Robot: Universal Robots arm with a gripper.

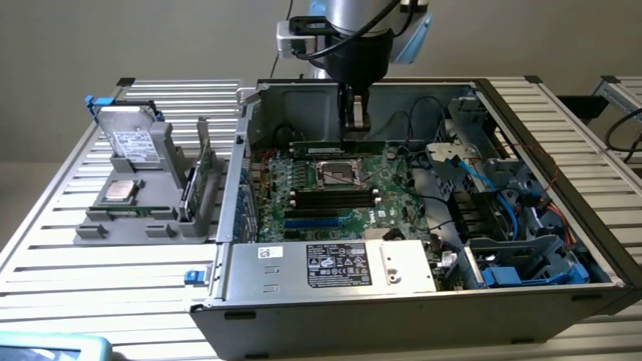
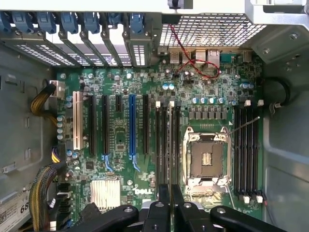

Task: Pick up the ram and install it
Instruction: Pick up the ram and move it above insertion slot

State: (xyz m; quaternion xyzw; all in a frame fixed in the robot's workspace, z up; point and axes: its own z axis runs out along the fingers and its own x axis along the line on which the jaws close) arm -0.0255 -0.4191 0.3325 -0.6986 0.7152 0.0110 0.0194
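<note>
Clamping the ram (image 2: 170, 140) edge-on between nearly closed fingers (image 2: 163, 198), straight under them, long axis parallel to the memory slots (image 2: 159, 145), just beside the CPU socket (image 2: 207, 157), over the motherboard (image 2: 120, 92).

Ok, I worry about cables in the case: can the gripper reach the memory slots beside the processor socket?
Probably yes. The gripper, shut on the memory stick, hangs inside the open case right over those slots, and no cable crosses them; the red wire lies off by the rear ports.
</note>
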